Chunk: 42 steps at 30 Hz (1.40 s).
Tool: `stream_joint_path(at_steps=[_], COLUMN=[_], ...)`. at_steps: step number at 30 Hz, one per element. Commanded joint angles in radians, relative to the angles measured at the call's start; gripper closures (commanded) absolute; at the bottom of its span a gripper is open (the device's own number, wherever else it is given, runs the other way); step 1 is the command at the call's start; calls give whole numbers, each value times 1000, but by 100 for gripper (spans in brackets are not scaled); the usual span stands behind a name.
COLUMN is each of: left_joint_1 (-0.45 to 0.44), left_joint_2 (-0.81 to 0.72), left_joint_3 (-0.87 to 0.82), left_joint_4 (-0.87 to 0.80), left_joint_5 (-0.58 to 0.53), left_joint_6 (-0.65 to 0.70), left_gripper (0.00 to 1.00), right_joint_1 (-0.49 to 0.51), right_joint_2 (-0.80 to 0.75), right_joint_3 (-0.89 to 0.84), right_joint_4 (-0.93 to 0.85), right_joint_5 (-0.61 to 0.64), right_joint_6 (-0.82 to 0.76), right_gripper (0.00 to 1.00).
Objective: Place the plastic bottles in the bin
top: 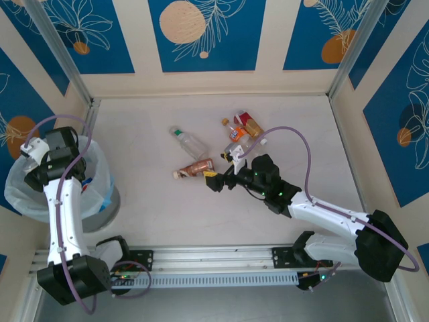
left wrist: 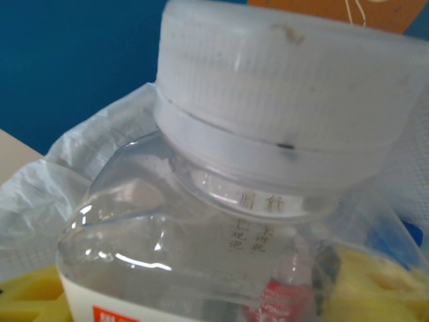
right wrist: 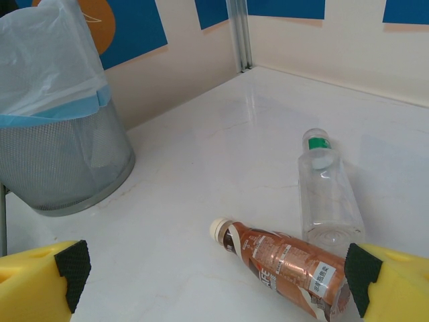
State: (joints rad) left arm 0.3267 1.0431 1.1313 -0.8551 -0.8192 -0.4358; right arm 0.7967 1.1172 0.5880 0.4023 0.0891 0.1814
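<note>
The left gripper [left wrist: 201, 292] is releasing a white-capped bottle [left wrist: 221, 221] over the bin [top: 109, 203], while the right gripper [right wrist: 218, 268] is hovering wide open, well apart from the bin.

- White-capped bottle [left wrist: 201, 228], my left wrist view: raised characters run round the clear neck ring [left wrist: 258, 200] just under the cap. Two look like Chinese signs, but I cannot read them for sure.
- Same bottle, shoulder: short columns of tiny dark Chinese print, too small to read.
- Same bottle, white label [left wrist: 80, 296] at the bottom edge: a red patch with white marks, cut off and unreadable.
- Brown bottle [right wrist: 285, 258], my right wrist view: white characters on the brown wrap, tilted and blurred. I can make out no word.
- Clear bottle [right wrist: 328, 194] near it: green band at the neck, no legible lettering.
- Top view: bottles [top: 242, 129] with red and orange labels, print too small to read.
</note>
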Motion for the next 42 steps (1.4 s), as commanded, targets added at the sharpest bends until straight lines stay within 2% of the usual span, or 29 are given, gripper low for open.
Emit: stream_joint_path(at_steps=[1,5,7,13,19,26,31,37,42], left_joint_1=[12,8,3,0,-3,-10,-30,-104,-252], left_joint_2=[-5,-15,-21,-27,-36,-98,-126,-144,-133], left_joint_3=[45,77,84,91,104,105,126,153,182], left_joint_4=[-25,-42,-43,-41,-38,7,7,4,10], left_joint_5=[55,113,128,132,219,488,551,589,560], left_joint_6=[21,38,38,28,53,88,50,37,38], left_gripper=[27,13,1,1,1,1,1,1,1], right_joint_1=[6,6,6,6,5,4,-17,-84,-206], right_joint_2=[7,18,24,35,42,62,63,61,84], right_joint_3=[18,25,33,47,61,90,99,120,163], right_joint_4=[1,0,-2,-5,-28,-102,-165,-285,-435], right_joint_5=[4,5,3,-1,7,115,179,185,183], right_joint_6=[-24,-25,-25,-24,-14,36,78,69,123], right_gripper=[0,1,1,0,1,1,0,0,1])
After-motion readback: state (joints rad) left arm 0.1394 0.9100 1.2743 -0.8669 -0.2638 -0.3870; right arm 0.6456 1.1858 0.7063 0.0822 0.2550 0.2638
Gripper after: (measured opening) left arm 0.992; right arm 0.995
